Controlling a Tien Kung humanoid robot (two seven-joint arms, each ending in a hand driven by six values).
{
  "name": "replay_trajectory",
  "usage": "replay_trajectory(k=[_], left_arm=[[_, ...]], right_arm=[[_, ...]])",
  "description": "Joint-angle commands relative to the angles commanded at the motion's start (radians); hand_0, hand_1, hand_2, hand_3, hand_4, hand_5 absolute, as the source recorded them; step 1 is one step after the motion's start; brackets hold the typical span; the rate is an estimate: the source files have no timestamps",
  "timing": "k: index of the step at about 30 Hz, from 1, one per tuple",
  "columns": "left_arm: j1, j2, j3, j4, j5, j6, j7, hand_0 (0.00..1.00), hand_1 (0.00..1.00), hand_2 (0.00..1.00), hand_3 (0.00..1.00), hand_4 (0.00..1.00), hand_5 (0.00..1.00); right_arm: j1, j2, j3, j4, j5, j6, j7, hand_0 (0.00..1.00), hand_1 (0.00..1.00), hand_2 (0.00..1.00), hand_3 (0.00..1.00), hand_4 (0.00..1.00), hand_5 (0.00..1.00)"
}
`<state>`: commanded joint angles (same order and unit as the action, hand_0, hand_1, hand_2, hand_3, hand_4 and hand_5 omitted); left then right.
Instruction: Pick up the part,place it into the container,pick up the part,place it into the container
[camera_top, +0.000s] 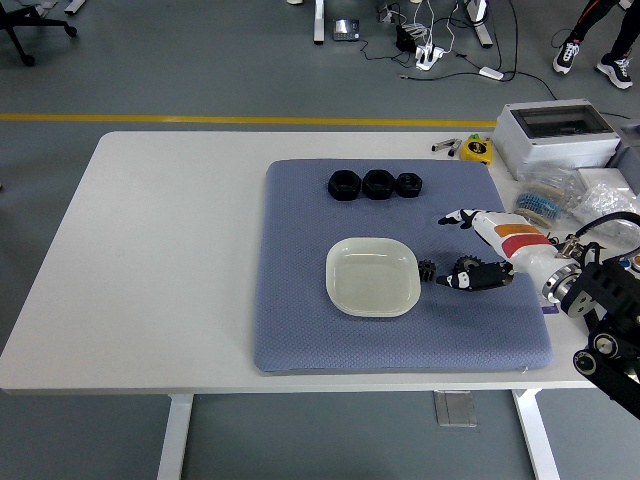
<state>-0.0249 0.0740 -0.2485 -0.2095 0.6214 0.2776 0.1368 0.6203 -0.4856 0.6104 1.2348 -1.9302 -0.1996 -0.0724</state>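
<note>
White table (150, 250) on grey floor (200, 60), blue mat (300, 320), right hand (470, 250) relaxed, empty.

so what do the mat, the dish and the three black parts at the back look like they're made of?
Mat: blue-grey, looks like textured foam or woven fabric, matte; a fine dimpled pattern covers it.
Dish: pale, smooth, slightly glossy, rounded-square; probably plastic, possibly ceramic.
Three black parts: dark and matte with a hollow centre; likely moulded plastic or rubber, too small to tell which.
</note>
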Motion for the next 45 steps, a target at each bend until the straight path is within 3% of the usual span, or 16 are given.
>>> replay_trajectory(k=[6,16,17,28,35,36,40,41,45], left_arm=[[0.000,0.001,0.001,-0.001,0.002,-0.001,-0.002,0.693,0.704,0.766,0.626,0.661,0.624],[-0.002,0.003,-0.002,-0.003,0.016,-0.004,0.001,0.692,0.704,0.766,0.626,0.659,0.625],[-0.002,0.003,-0.001,-0.003,0.015,-0.004,0.001,0.692,0.702,0.761,0.629,0.657,0.628],[-0.005,0.004,0.002,-0.004,0.019,-0.005,-0.001,0.692,0.701,0.762,0.629,0.656,0.631],[-0.004,0.004,0.002,-0.006,0.022,-0.003,0.001,0.693,0.699,0.761,0.628,0.655,0.633],[-0.004,0.004,0.002,-0.006,0.022,-0.003,0.001,0.691,0.699,0.760,0.628,0.654,0.634],[-0.003,0.004,-0.001,-0.006,0.026,-0.003,0.002,0.691,0.699,0.760,0.628,0.654,0.634],[-0.003,0.004,-0.001,-0.006,0.027,-0.003,0.002,0.691,0.698,0.759,0.628,0.654,0.636],[-0.003,0.005,-0.002,-0.006,0.027,-0.004,0.002,0.691,0.698,0.759,0.628,0.654,0.636]], right_arm=[[0.028,0.017,-0.039,-0.063,-0.132,0.009,0.002,0.707,0.735,0.786,0.793,0.968,0.323],[0.087,0.055,-0.102,-0.223,-0.037,-0.012,0.020,0.688,0.712,0.764,0.739,0.928,0.324],[0.091,0.055,-0.106,-0.232,-0.029,-0.012,0.023,0.636,0.683,0.730,0.651,0.882,0.332],[0.111,0.063,-0.134,-0.314,0.035,0.006,0.041,0.614,0.669,0.718,0.618,0.865,0.339],[0.110,0.063,-0.144,-0.328,0.045,0.004,0.045,0.592,0.658,0.714,0.621,0.863,0.345],[0.109,0.063,-0.145,-0.328,0.045,0.001,0.045,0.475,0.589,0.664,0.605,0.833,0.342],[0.109,0.063,-0.147,-0.328,0.051,-0.010,0.050,0.475,0.589,0.664,0.605,0.833,0.342],[0.110,0.063,-0.147,-0.328,0.051,-0.011,0.050,0.207,0.413,0.497,0.504,0.737,0.348],[0.107,0.063,-0.148,-0.329,0.054,-0.017,0.055,0.207,0.413,0.497,0.504,0.737,0.348]])
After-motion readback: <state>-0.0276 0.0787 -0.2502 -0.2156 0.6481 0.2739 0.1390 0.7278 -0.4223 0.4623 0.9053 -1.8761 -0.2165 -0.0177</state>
